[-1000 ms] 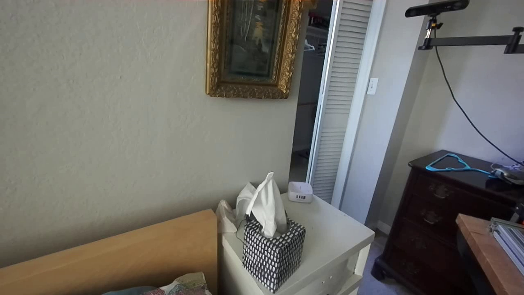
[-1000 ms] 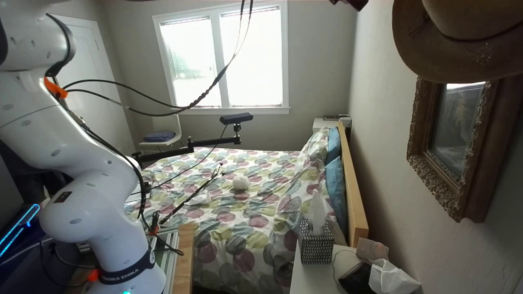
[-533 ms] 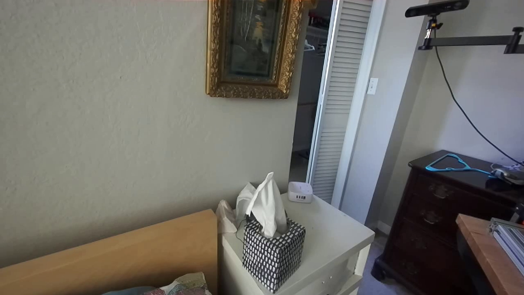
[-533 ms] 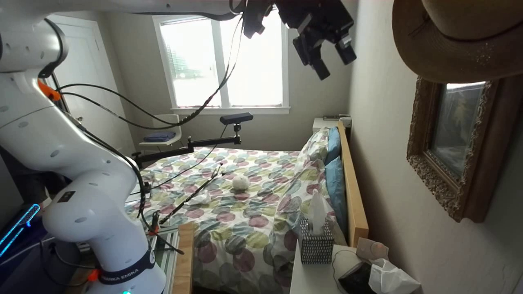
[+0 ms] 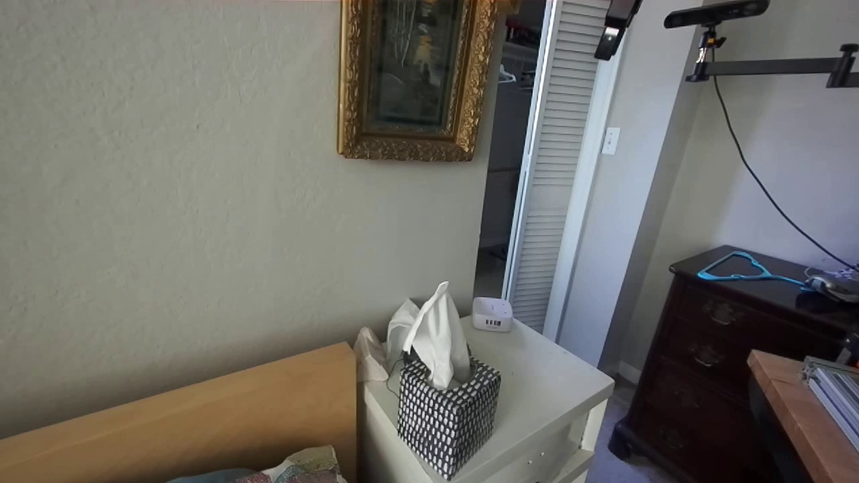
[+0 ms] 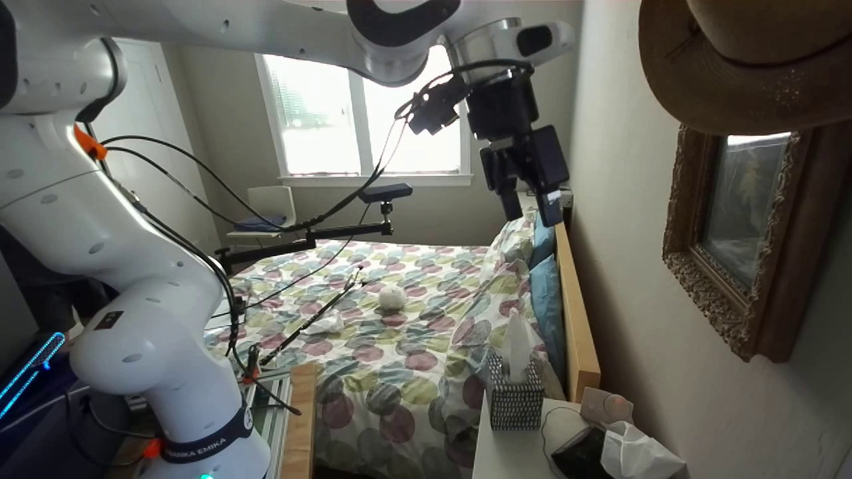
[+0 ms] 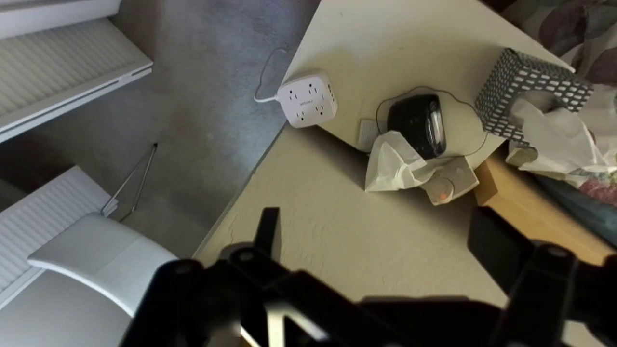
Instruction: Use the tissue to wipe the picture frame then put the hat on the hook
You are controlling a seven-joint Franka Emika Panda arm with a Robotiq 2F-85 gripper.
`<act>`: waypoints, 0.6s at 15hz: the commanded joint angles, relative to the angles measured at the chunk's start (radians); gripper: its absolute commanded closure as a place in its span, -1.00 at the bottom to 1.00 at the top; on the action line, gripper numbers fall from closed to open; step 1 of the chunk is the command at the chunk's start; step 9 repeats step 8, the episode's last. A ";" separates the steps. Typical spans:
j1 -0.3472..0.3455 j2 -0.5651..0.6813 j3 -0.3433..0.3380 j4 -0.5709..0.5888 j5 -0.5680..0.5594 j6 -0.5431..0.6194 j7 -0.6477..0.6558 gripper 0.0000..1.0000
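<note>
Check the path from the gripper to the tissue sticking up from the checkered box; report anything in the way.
Nothing visible stands between them. In an exterior view the open gripper hangs higher than the tissue, and the wrist view shows nothing in front of the tissue. The checkered box is beneath it.

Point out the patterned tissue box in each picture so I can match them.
In an exterior view: tissue box, bottom, near the middle.
In an exterior view: tissue box, low, right of centre.
In the wrist view: tissue box, upper right.
Shared landmark in all three: the white nightstand under it.
</note>
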 commanded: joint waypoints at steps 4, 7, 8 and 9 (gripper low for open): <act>-0.023 0.059 -0.045 -0.018 0.072 -0.067 -0.029 -1.00; -0.038 0.080 -0.075 -0.006 0.109 -0.045 -0.023 -1.00; -0.036 0.068 -0.049 -0.024 0.060 -0.047 -0.006 -1.00; -0.036 0.068 -0.049 -0.024 0.060 -0.047 -0.006 -1.00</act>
